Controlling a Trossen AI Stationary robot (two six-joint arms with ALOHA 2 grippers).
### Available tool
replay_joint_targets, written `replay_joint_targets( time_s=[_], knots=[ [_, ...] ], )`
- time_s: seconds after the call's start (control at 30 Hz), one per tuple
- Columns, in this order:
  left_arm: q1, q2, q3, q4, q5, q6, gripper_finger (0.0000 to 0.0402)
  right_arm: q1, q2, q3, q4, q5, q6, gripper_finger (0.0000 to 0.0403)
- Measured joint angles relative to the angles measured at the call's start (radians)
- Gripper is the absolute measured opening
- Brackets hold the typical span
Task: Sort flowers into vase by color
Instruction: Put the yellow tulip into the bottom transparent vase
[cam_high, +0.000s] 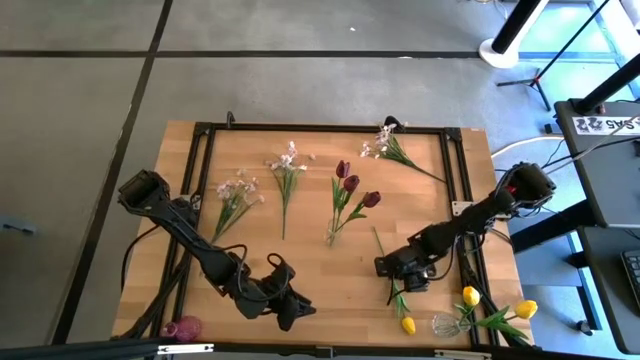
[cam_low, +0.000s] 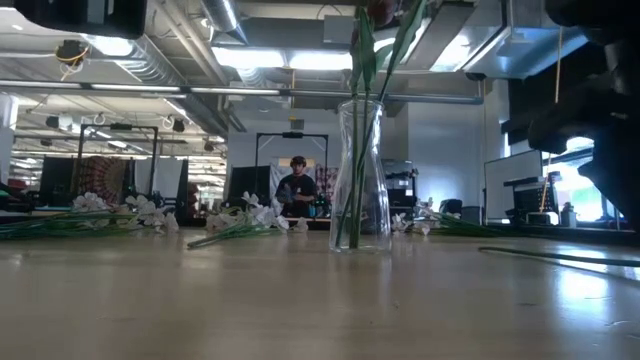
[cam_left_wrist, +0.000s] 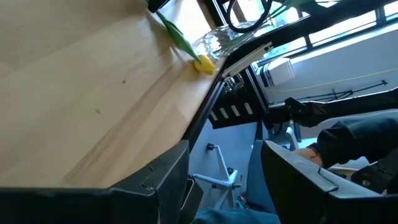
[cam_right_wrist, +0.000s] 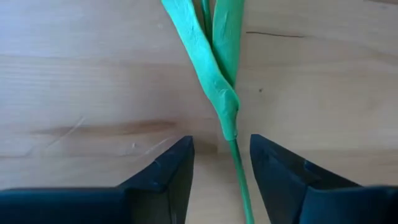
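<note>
The counter (cam_high: 300, 260) is carrying the whole job, with the arms working from its 9 o'clock and 3 o'clock edges. The left arm is waiting near 7 o'clock, its left pincer (cam_high: 285, 308) standing half open over bare wood and holding nothing. The right pincer (cam_high: 400, 266) is working at about 4 o'clock; in the right wrist view its fingers (cam_right_wrist: 168, 171) are standing apart on either side of a green stem (cam_right_wrist: 238, 168), bracketing it just below the leaf, and the grip does not appear made yet. That stem belongs to the yellow tulip (cam_high: 407, 324) lying flat at 5 o'clock. A clear vase (cam_high: 333, 232) at centre is already holding the dark red tulips (cam_high: 350, 185); a second vase (cam_high: 447, 324), lying near 5 o'clock beside two more yellow blooms (cam_high: 497, 302), is looking like the yellow destination. The white-pink sprays (cam_high: 287, 162) are lying unsorted along the 12 o'clock side. Judgement: the step in hand is the pick of a yellow tulip. The next move is calling for a firm close on the thin stem, a clean lift, then delivery stem-first into the yellow vase.
</note>
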Motion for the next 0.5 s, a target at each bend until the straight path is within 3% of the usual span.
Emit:
replay_joint_targets(
  time_s=[0.13,0.43,0.5],
  knots=[
    [0.000,0.000,0.000,0.000,0.000,0.018,0.0194,-0.029,0.002,-0.001,-0.005,-0.013,0.014,0.0132],
    [0.000,0.000,0.000,0.000,0.000,0.019,0.0195,-0.127,0.005,-0.003,-0.012,-0.094,0.195,0.0012],
    [0.000,0.000,0.000,0.000,0.000,0.020,0.0195,-0.125,0.005,-0.003,-0.012,-0.097,0.227,0.0008]
  ],
)
